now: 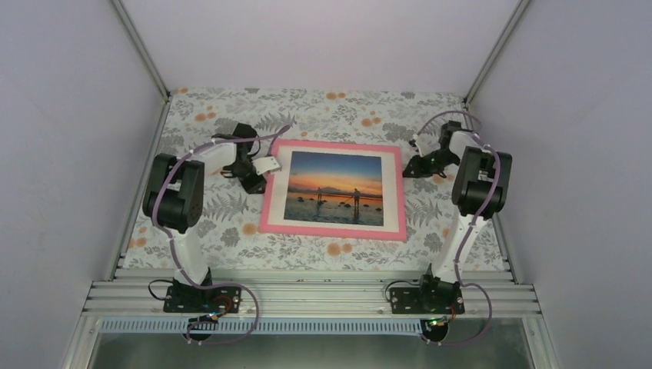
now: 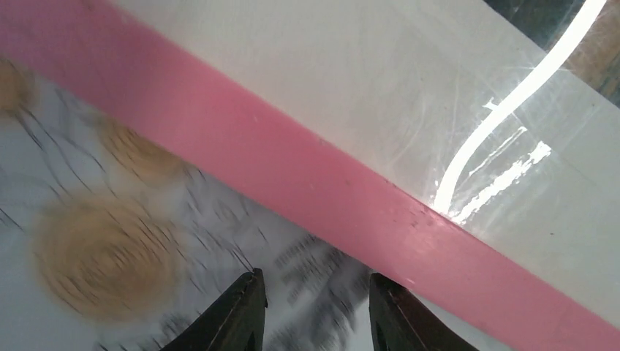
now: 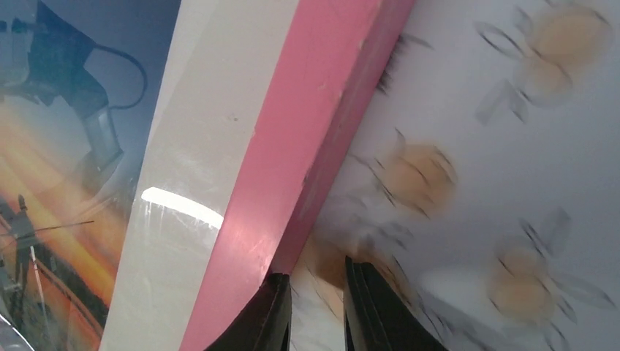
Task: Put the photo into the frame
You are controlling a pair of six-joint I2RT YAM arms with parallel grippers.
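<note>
From above, the photo (image 1: 335, 188) lay flat inside the pink frame (image 1: 338, 144), ringed by a white mat (image 1: 391, 192), in the middle of the floral tablecloth (image 1: 323, 108). That view placed my two arms at opposite ends of the frame, both near the middle of its sides, but it was too distant to show how my fingers stood.

The wrist cameras filled that in. My left gripper (image 2: 314, 281) hung just off the frame's left edge, over bare cloth. Its two dark fingers (image 2: 237, 314) were apart with nothing between them, and the pink rail ran diagonally just beyond the tips. Past the rail was the mat under bright streaks of glare, which the top view did not catch.

My right gripper (image 3: 316, 274) sat at the frame's right edge with only a narrow gap between the fingers, and only cloth showed through it. The inner finger (image 3: 267, 314) was right at the foot of the rail's outer side. It may have touched, though I could not tell through the blur. Only this camera showed the rail's side face; it also showed a strip of the sunset print beyond the mat.
</note>
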